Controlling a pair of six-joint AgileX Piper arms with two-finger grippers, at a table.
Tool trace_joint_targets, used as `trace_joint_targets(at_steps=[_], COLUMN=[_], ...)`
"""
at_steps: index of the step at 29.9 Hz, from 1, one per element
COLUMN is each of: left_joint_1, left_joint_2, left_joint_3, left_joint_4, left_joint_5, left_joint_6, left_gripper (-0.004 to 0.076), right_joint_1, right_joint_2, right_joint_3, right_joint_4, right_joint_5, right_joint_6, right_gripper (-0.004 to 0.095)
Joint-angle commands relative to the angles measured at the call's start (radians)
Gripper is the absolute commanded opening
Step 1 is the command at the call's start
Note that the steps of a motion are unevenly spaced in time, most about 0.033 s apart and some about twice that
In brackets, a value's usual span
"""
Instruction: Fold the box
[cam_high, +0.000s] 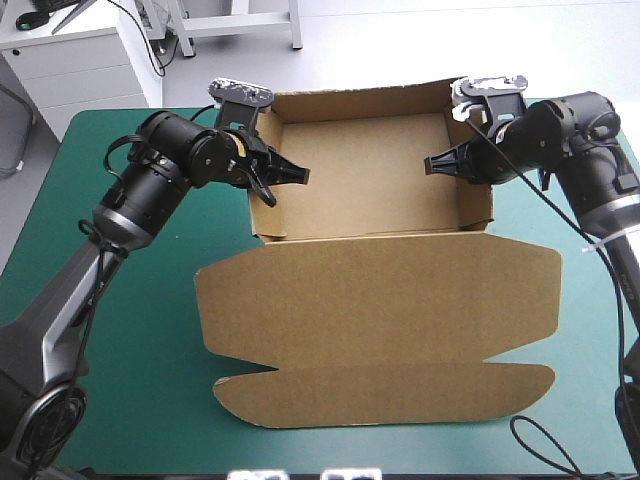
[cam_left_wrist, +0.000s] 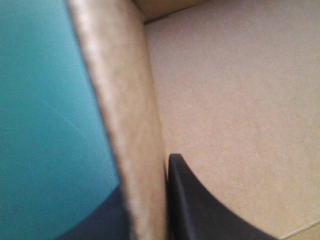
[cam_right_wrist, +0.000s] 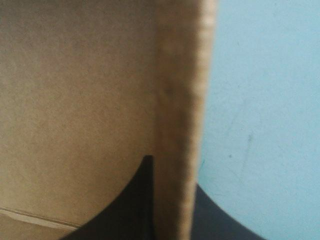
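The brown box (cam_high: 365, 180) is held up in the air as an open tray over the far middle of the table, its walls raised. Its lid (cam_high: 380, 310) slopes down toward the near edge, with a front flap (cam_high: 385, 395) beyond it. My left gripper (cam_high: 268, 180) straddles the tray's left wall (cam_left_wrist: 125, 120), one black finger (cam_left_wrist: 200, 210) inside the tray and the other outside, shut on the wall. At the right wall (cam_right_wrist: 180, 100) my right gripper (cam_high: 445, 162) grips the same way, its inner finger (cam_right_wrist: 130, 205) over the tray floor.
The teal-green cover (cam_high: 130, 330) shows bare to the left of the lid, with a narrower strip (cam_high: 590, 330) to its right. The lid's front flap reaches close to the table's near edge.
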Motion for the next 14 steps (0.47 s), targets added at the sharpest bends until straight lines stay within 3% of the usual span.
trace_joint_targets(at_steps=[1, 14], left_joint_1=[-0.009, 0.015], left_joint_2=[0.004, 0.144], left_joint_3=[-0.025, -0.025], left_joint_4=[-0.117, -0.096], left_joint_5=[-0.051, 0.051], left_joint_6=[0.089, 0.116], left_gripper=[0.0013, 0.0013], right_joint_1=[0.002, 0.002], right_joint_2=[0.008, 0.227], right_joint_3=[-0.030, -0.030], right_joint_4=[0.037, 0.051], right_joint_5=[-0.020, 0.059], right_joint_6=[-0.040, -0.046], right_gripper=[-0.0008, -0.0008])
